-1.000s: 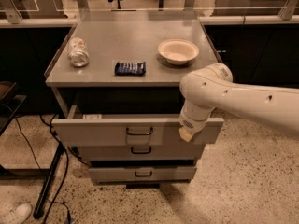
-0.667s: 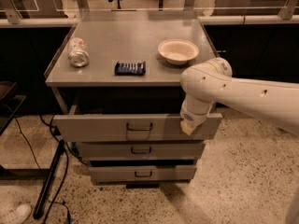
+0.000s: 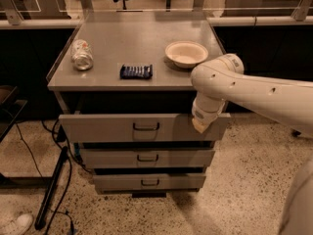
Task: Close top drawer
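The top drawer (image 3: 112, 127) is a wide grey panel with a dark centred handle (image 3: 146, 127). It stands out a little from the cabinet, with a dark gap above it under the top. My white arm reaches in from the right. My gripper (image 3: 199, 125) rests against the right part of the drawer front, near its top edge. The inside of the drawer is hidden.
Two shorter grey drawer fronts (image 3: 146, 158) sit below. On the cabinet top (image 3: 146, 43) lie a crushed can (image 3: 81, 55), a dark blue packet (image 3: 136, 71) and a beige bowl (image 3: 186, 53). Dark cables and a stand (image 3: 51, 190) run along the floor at left.
The top drawer has slid back toward the cabinet, and my gripper has moved with it against the front panel.
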